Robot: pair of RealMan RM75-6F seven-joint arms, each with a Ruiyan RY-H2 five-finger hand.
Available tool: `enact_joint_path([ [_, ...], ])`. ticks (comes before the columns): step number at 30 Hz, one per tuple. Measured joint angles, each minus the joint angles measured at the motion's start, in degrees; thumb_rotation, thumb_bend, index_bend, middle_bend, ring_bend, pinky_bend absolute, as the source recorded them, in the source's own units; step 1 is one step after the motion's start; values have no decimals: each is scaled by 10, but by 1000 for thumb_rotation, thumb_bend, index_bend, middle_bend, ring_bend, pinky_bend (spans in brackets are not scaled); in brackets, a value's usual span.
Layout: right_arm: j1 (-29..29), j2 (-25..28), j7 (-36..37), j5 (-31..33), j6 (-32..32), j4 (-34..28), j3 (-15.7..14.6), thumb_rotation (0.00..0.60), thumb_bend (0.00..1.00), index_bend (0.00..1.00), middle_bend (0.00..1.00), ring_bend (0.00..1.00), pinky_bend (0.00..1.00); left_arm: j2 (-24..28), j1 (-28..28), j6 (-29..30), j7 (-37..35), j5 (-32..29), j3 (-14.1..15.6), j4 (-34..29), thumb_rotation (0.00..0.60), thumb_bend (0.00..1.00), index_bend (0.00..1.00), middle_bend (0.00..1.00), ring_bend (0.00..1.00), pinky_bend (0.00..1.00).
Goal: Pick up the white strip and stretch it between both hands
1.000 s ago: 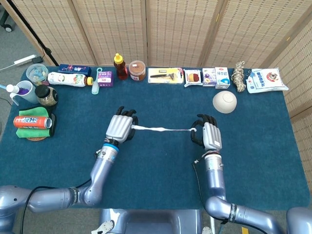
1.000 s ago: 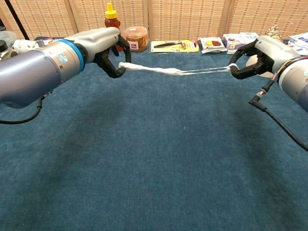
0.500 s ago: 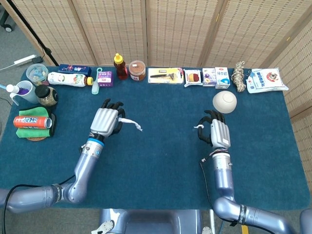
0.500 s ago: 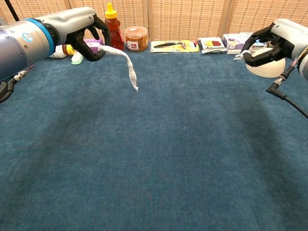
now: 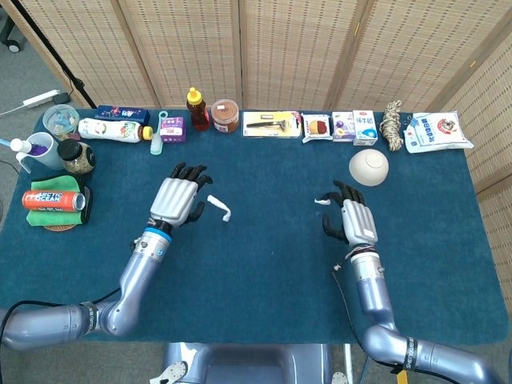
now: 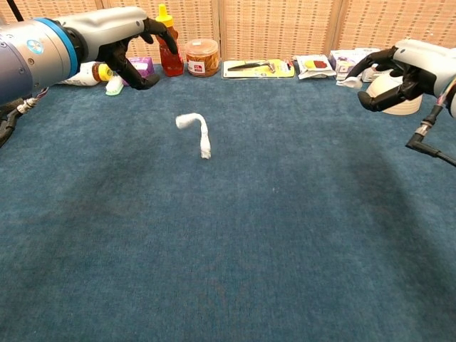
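The white strip (image 5: 219, 207) (image 6: 195, 131) is shown detached from the left hand (image 5: 177, 198) (image 6: 127, 44), just to that hand's right and above the blue table cloth (image 5: 264, 264) (image 6: 235, 242). In the chest view it is bent like a hook: a short upper part runs roughly sideways and the longer part hangs downward, its free end pointing toward the cloth. Whether that end touches the cloth cannot be told. In the head view its long axis runs diagonally, from upper left to lower right.

The left hand is seen with its fingers apart and loosely curved, and nothing is held in it.

The right hand (image 5: 349, 220) (image 6: 399, 70) is raised well apart from the strip, in front of the white bowl (image 5: 369, 167) (image 6: 396, 100). Its fingers are partly curled, and a small white scrap (image 5: 322, 201) (image 6: 350, 83) is seen at its fingertips; whether the scrap is pinched or merely touching cannot be told.
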Motion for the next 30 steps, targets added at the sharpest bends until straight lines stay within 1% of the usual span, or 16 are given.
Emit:
enact_joint_path([
  [1, 1, 7, -1, 2, -9, -2, -3, 600, 501, 36, 0, 0, 0, 6, -2, -4, 5, -5, 3, -5, 557, 341, 2, 0, 0, 19],
  [3, 3, 25, -5, 10, -28, -8, -11, 600, 467, 0, 0, 0, 0, 20, -6, -11, 18, -15, 8, -17, 515, 291, 0, 0, 0, 0],
  [5, 5, 42, -9, 18, -44, -15, -18, 600, 430, 0, 0, 0, 0, 32, -8, -14, 22, -21, 13, -29, 488, 252, 0, 0, 0, 0],
  [7, 7, 54, -10, 24, -52, -19, -24, 600, 394, 0, 0, 0, 0, 40, -9, -15, 22, -23, 15, -37, 479, 238, 0, 0, 0, 0],
  [12, 6, 78, -5, 29, -61, -24, -36, 600, 331, 0, 0, 0, 0, 62, -4, -10, 13, -21, 23, -52, 477, 237, 0, 0, 0, 0],
  [16, 1, 85, 8, 23, -58, -25, -39, 600, 329, 0, 0, 0, 0, 75, 6, -5, 0, -18, 29, -61, 475, 237, 0, 0, 0, 0],
  [22, -18, 89, 49, -25, -29, -12, -46, 600, 328, 0, 0, 0, 0, 112, 40, 14, -37, 1, 45, -83, 474, 237, 0, 0, 0, 0],
  [25, -28, 92, 68, -41, -19, 0, -51, 600, 328, 0, 0, 0, 0, 126, 59, 23, -62, 17, 53, -90, 471, 237, 0, 0, 0, 0],
  [30, -34, 91, 85, -49, -18, 12, -56, 600, 328, 0, 0, 0, 0, 144, 83, 30, -90, 49, 71, -92, 470, 237, 0, 0, 0, 0],
])
